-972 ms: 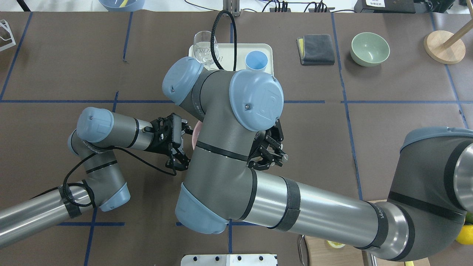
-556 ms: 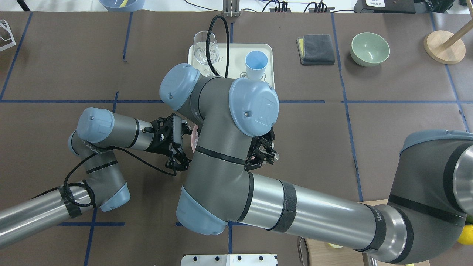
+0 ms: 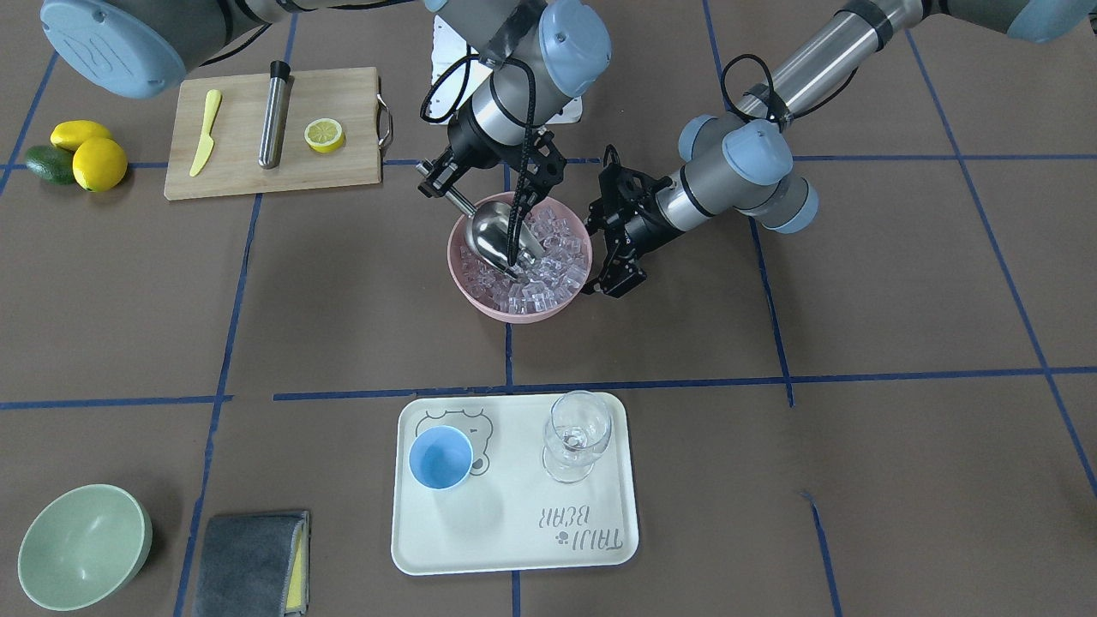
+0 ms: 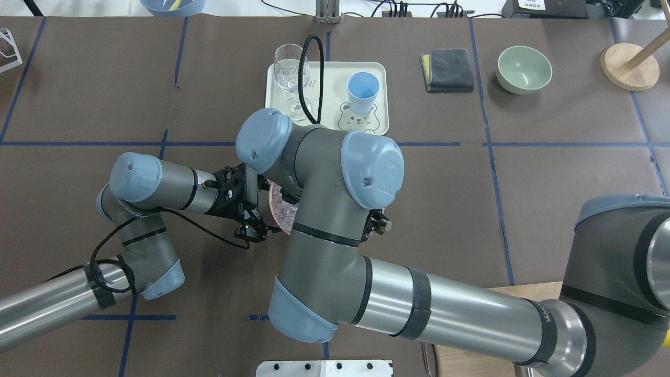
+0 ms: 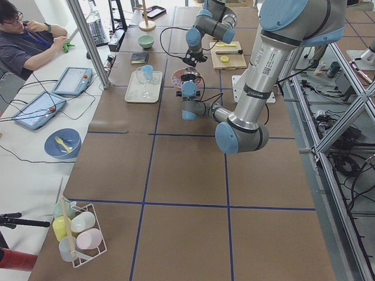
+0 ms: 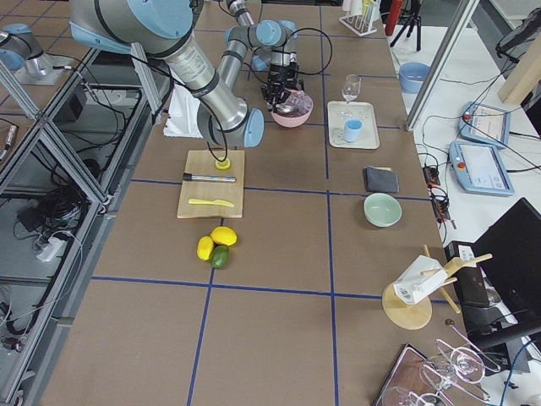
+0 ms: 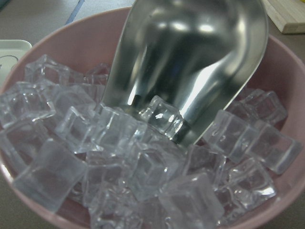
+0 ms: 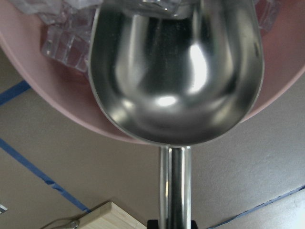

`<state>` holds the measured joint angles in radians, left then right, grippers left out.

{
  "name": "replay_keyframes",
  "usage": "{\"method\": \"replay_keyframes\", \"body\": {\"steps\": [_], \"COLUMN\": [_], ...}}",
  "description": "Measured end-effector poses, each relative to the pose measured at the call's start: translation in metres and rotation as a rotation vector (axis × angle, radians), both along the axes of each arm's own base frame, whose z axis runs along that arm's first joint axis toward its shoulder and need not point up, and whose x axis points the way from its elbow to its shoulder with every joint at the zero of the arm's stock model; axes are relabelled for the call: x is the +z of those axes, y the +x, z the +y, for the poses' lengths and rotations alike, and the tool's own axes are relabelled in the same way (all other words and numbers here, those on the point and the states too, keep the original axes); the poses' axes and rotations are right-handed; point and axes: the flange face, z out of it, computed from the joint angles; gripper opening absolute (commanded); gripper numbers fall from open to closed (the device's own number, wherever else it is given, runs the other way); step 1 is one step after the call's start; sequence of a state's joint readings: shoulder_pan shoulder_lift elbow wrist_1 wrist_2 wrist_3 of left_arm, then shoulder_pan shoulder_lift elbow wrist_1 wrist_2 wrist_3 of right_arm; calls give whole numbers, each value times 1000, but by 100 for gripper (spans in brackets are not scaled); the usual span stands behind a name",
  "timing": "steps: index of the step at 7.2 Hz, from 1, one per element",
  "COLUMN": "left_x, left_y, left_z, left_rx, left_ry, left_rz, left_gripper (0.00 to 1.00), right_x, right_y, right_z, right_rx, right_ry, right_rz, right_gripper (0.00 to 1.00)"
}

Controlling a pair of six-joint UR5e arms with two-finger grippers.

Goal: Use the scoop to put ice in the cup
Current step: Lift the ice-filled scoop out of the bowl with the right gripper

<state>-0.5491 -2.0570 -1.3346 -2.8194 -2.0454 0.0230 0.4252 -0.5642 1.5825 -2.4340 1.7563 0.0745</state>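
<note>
The steel scoop (image 3: pixel 495 236) dips lip-first into a pink bowl (image 3: pixel 514 313) full of ice (image 3: pixel 548 274). My right gripper (image 3: pixel 441 176) is shut on the scoop's thin handle; the handle runs down the right wrist view below the scoop's empty bowl (image 8: pixel 176 71). In the left wrist view the scoop's lip (image 7: pixel 190 62) rests on the ice (image 7: pixel 71 143), with one cube at its mouth. My left gripper (image 3: pixel 610 283) sits at the bowl's rim and is wide open. The light-blue cup (image 3: pixel 440 457) stands empty on a cream tray (image 3: pixel 514 531).
A clear wine glass (image 3: pixel 578 433) stands on the tray beside the cup. A cutting board (image 3: pixel 343 171) behind the bowl holds a steel cylinder (image 3: pixel 274 111), a yellow knife and a lemon half. A green bowl (image 3: pixel 81 544) and a grey cloth (image 3: pixel 248 561) lie by the far edge.
My right arm has lowered the scoop a little, uncovering more of the tray and cup in the overhead view. The left arm has not moved.
</note>
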Motion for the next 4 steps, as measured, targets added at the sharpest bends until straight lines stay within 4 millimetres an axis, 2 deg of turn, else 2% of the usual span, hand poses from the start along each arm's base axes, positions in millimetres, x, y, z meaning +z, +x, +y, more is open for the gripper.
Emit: {"method": "replay_keyframes", "body": {"steps": [2, 4], "left_x": [0, 0], "left_y": [0, 0], "left_z": [0, 0], "left_rx": [-1, -1], "left_ry": [0, -1], "left_rz": [0, 0], "left_gripper": [100, 100], "right_x": [24, 46], "right_y": [7, 3], "right_z": [9, 14], "right_rx": [16, 38], "right_ry": [33, 64], "right_rz": [-50, -105], "right_gripper": [0, 0]}}
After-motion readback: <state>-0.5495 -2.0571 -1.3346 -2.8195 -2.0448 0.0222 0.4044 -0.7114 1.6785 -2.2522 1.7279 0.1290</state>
